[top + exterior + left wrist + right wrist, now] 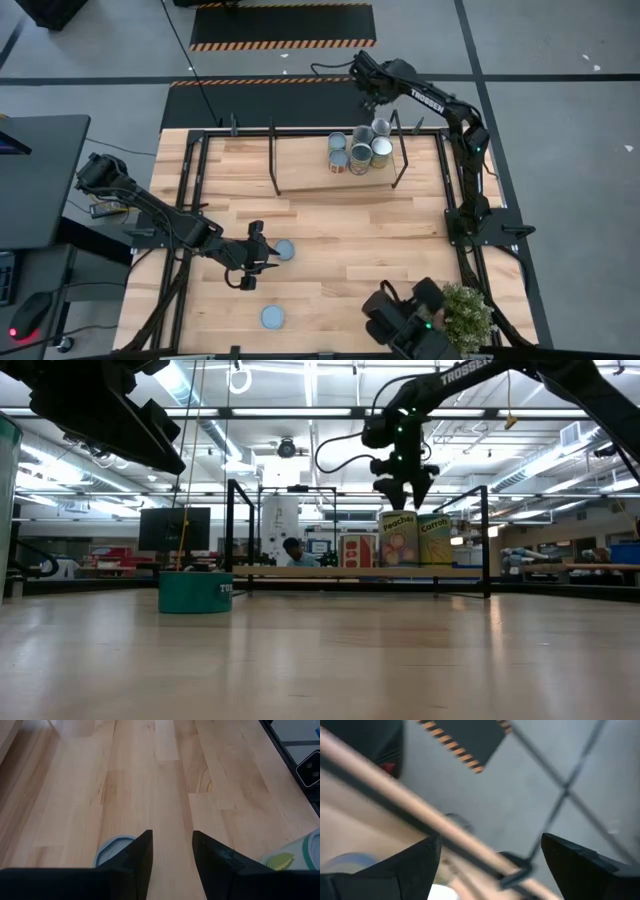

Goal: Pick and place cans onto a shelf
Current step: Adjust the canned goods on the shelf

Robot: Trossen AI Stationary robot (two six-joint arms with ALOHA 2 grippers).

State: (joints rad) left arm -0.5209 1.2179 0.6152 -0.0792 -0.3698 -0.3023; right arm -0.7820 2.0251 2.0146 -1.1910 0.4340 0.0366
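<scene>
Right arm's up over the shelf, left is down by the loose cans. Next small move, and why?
Probably lift the right gripper clear of the shelf: its fingers are open and empty above the cans grouped there. The left gripper sits partly open beside a loose can, with another can nearer the front edge.

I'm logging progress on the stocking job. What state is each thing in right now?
Cans on the shelf: six, upright, clustered at its right end.
Shelf: standing on the table, left part bare.
Can by the left gripper: upright on the table, not held.
Can near the front edge: upright, untouched.
Left gripper: partly open, empty.
Right gripper: open, empty, above the shelf cans.
</scene>
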